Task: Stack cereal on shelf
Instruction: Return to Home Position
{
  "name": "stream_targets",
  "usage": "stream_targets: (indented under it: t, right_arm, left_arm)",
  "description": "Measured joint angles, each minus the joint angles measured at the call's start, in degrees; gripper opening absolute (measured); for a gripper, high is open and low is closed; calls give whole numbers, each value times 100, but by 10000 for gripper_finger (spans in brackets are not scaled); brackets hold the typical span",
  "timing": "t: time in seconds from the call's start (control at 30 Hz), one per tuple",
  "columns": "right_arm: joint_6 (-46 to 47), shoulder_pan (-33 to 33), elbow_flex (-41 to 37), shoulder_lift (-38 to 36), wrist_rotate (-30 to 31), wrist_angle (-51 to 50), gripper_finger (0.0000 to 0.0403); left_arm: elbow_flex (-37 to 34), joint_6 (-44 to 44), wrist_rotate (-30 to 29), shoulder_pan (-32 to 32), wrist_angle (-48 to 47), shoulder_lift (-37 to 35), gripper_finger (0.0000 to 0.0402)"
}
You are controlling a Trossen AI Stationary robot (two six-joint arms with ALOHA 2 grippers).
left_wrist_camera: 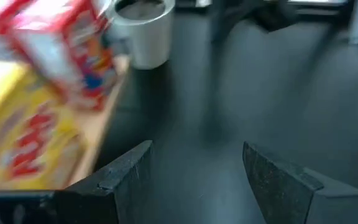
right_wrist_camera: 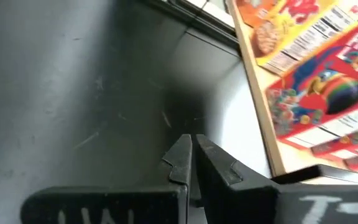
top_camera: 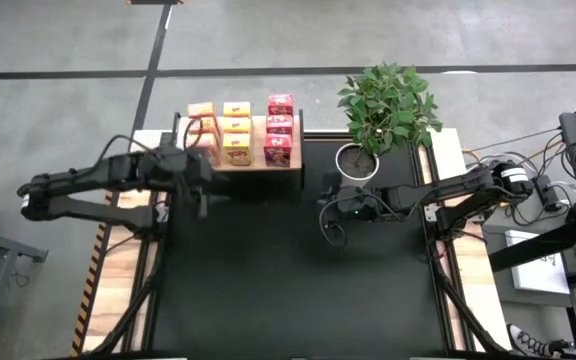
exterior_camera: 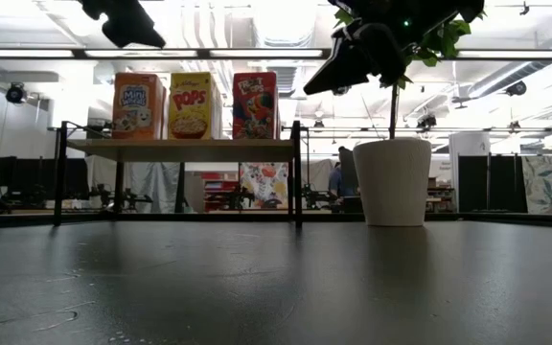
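Three columns: cereal boxes (top_camera: 235,127) on shelf (exterior_camera: 180,149); nearest orange we plainly see.
Left gripper (left_wrist_camera: 197,147): released.
Right gripper (right_wrist_camera: 192,138): clenched, empty.

Both arms are near-black and built of slim jointed links: the left arm (top_camera: 98,182) has black cables looping along it, and the right arm (top_camera: 453,190) has black cables (top_camera: 540,190) looping by its base. The left claw (left_wrist_camera: 194,174) has flat, wedge-shaped matte fingers (left_wrist_camera: 278,180) — the right claw (right_wrist_camera: 191,158) bears a pale scrawled mark (right_wrist_camera: 312,202).
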Motion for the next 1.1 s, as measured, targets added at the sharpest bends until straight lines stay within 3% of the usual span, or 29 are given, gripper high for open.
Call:
stream_targets:
  t: [0.2,0.4,0.87,1.1]
  right_arm:
    - [85,1,-87,-122,-102,-2,12]
    - [125,0,-477,-663,-381,21,12]
    - [360,1,-1739,-2278,-461,413,12]
    - [504,1,-2286,-3043,-580,654,12]
  left_arm:
    - [-468,194,-20,-991,542,-206,231]
    - [-967,356,-439,-1617,938,-742,230]
    - [-2737,979,-290,-1702,3075,-2168,227]
    - [-3377,1109,-289,-1700,3813,-2316,152]
